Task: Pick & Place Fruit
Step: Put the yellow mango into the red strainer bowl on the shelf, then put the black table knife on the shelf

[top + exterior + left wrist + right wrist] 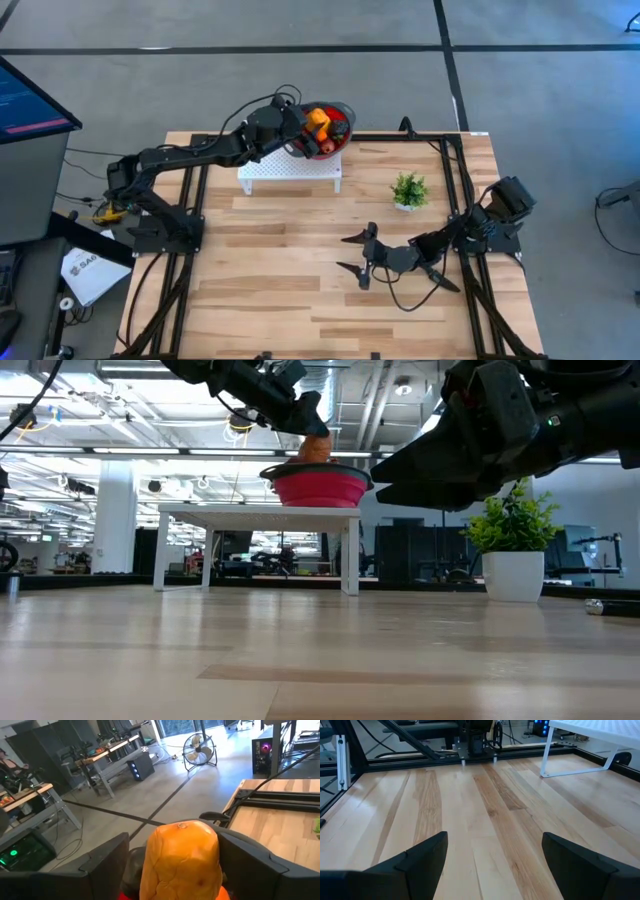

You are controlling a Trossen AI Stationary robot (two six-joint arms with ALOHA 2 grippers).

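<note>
Orange fruit between left fingers over bowl rim.

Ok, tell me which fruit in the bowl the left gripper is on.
The yellow-orange piece, between the left gripper's fingers atop the pile; the red ones lie beside it in the red bowl.

White stand, potted plant — wooden table.
</note>
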